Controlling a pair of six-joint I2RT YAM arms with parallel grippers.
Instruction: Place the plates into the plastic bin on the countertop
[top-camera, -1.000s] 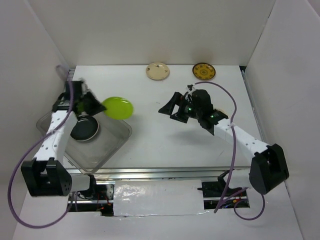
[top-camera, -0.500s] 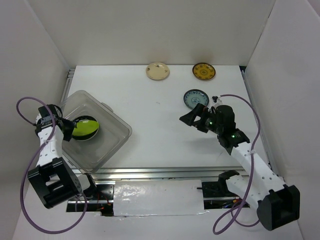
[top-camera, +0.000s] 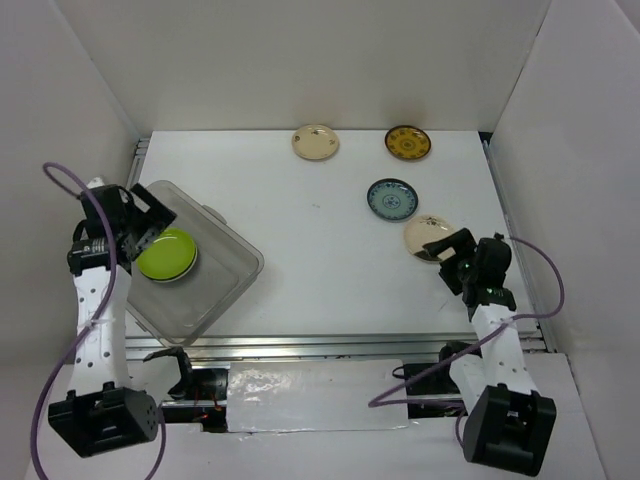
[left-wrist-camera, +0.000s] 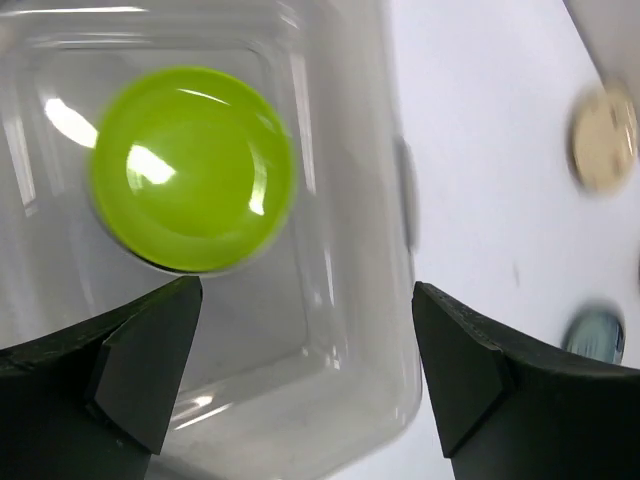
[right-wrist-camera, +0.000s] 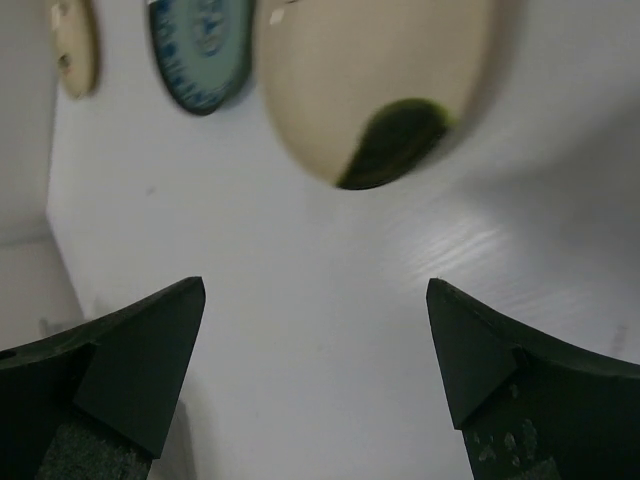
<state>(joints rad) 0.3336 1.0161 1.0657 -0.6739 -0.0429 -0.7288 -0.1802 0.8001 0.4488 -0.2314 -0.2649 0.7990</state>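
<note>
one green plate (top-camera: 165, 253) in the bin (top-camera: 228, 268); on the countertop (top-camera: 320, 270) two cream plates (top-camera: 315, 142) (top-camera: 424, 234), one teal plate (top-camera: 391, 198), one mustard plate (top-camera: 408, 143); my left pincer (left-wrist-camera: 305, 300) gapes over the bin; my right pincer (right-wrist-camera: 315, 290) gapes beside one cream plate.

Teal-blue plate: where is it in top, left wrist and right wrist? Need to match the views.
Top external: teal-blue plate lies right of centre on the countertop.
Left wrist: teal-blue plate at the lower right edge, blurred.
Right wrist: teal-blue plate at the top, left of centre.
Shared landmark: the far cream plate, upper right in left wrist, top left in right wrist.
</note>
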